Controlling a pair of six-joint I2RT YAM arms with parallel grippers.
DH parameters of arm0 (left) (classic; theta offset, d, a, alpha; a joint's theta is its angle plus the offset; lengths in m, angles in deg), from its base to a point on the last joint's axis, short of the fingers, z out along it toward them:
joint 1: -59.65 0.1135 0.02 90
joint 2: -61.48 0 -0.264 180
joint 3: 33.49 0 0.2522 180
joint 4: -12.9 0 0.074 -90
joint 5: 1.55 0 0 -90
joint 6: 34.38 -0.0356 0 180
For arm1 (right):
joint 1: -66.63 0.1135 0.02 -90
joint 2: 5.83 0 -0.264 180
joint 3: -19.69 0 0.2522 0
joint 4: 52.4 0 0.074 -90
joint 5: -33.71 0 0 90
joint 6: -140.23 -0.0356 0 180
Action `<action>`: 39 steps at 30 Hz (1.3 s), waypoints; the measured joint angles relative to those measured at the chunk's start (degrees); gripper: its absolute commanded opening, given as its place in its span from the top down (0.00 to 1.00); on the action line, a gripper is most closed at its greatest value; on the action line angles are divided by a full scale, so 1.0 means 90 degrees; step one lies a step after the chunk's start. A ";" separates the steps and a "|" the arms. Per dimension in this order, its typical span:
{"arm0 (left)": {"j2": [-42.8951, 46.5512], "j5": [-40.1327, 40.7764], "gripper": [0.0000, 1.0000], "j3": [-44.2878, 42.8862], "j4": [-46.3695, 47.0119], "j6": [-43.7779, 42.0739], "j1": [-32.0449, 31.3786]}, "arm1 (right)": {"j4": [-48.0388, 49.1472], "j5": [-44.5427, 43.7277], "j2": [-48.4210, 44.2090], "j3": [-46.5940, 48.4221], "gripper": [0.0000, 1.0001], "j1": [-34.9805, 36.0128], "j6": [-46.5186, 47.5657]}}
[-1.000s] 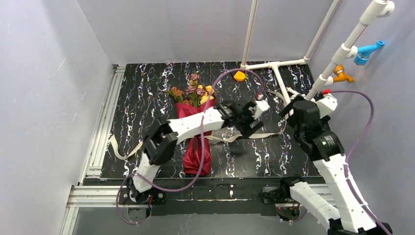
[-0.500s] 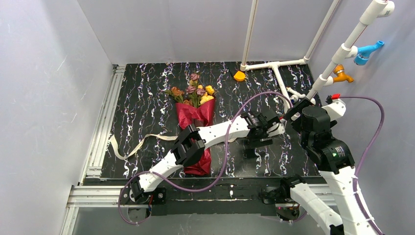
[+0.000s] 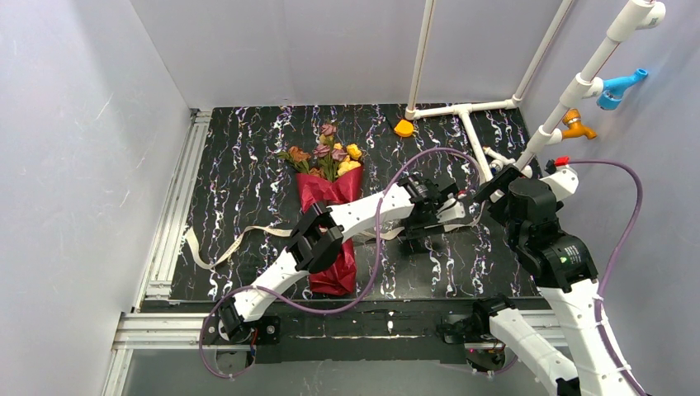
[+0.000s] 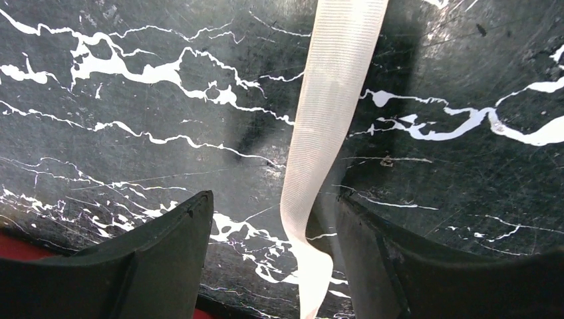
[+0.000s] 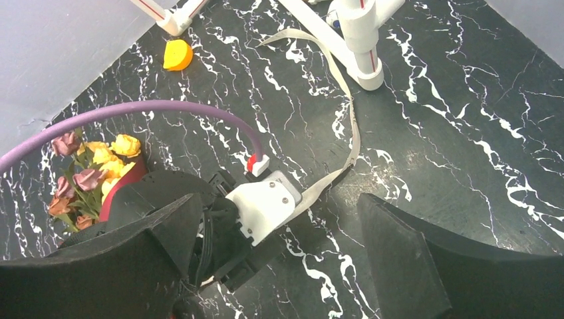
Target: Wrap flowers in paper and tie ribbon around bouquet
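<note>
Left end effector (image 4: 274, 206), jaws apart, straddles the cream ribbon (image 4: 329, 100) lying on the dark surface (image 4: 120, 86), right of the bouquet (image 3: 328, 198). Centre the ribbon between the jaws, then pinch low against the surface.

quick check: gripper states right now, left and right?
Left gripper: open, straddling the ribbon, not clamped on it.
Right gripper: open, holding nothing.

bouquet (image 3: 328, 191): bench (image 3: 239, 165) centre, blooms far, tip near | ribbon (image 4: 332, 100): on bench, left edge to far-right pipe frame (image 3: 466, 115) | left gripper (image 4: 273, 203): right of bouquet, jaws either side of ribbon | wedge (image 3: 403, 128): far, beside frame
</note>
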 measured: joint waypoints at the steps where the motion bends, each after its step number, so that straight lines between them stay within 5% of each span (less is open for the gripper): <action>1: 0.0000 -0.0019 0.37 -0.0002 -0.0019 -0.0032 0.0024 | 0.0000 0.0012 0.0007 0.0000 0.04 0.0000 0.0000; 7: 0.0000 -0.0284 0.69 -0.0002 -0.0121 -0.0248 0.0049 | 0.0007 0.0056 0.0092 -0.0002 0.03 0.0000 0.0000; 9: 0.0000 -0.0372 0.95 -0.0002 -0.0153 -0.0311 0.0044 | 0.0012 0.0066 0.0114 -0.0002 0.03 0.0000 0.0000; 10: 0.0000 -0.0410 1.00 -0.0002 -0.0163 -0.0328 0.0044 | 0.0012 0.0068 0.0121 -0.0002 0.03 0.0000 0.0000; 20: 0.0408 -0.0304 1.00 0.0505 0.0197 0.0061 0.0032 | 0.0012 0.0068 0.0172 0.0000 0.03 0.0000 0.0002; 30: 0.3558 0.0408 1.00 0.2681 0.1421 0.0146 0.0095 | 0.0083 0.0238 0.0459 0.0056 0.06 0.0000 -0.0005; 39: 0.5051 0.0520 1.00 0.4658 0.2018 0.0100 0.0527 | 0.0442 0.0823 0.0733 0.0032 0.11 0.0000 -0.0117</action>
